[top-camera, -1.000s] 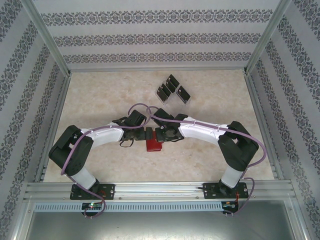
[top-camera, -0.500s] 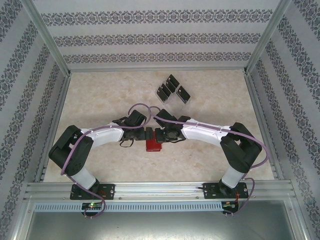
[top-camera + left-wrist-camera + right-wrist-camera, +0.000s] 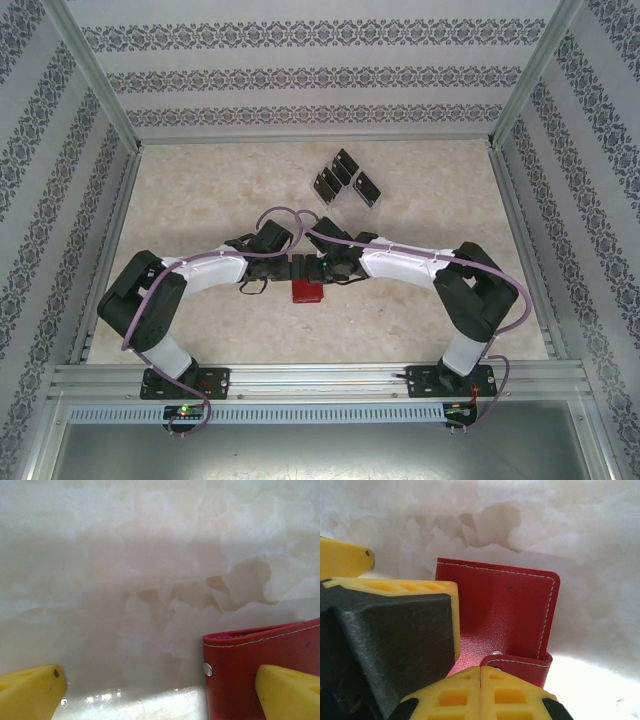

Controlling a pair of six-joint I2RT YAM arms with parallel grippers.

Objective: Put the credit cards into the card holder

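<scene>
The red card holder (image 3: pixel 306 293) lies folded on the marble tabletop between both arms. My left gripper (image 3: pixel 288 268) is open; in the left wrist view its yellow fingertips (image 3: pixel 31 690) stand far apart and the right one overlaps the card holder (image 3: pixel 250 665). My right gripper (image 3: pixel 480 682) is shut, its tips meeting at the card holder's snap tab (image 3: pixel 525 665), and I see nothing between them. One left finger (image 3: pixel 390 640) rests beside them over the card holder (image 3: pixel 505 605). The black credit cards (image 3: pixel 345 178) stand clustered at the back.
Patterned walls and aluminium posts enclose the table on three sides. A metal rail (image 3: pixel 320 378) carries both arm bases along the near edge. Purple cables loop over the two wrists.
My right gripper has edged slightly left, closer to the left gripper above the card holder. The card holder and the cards have stayed in place.
</scene>
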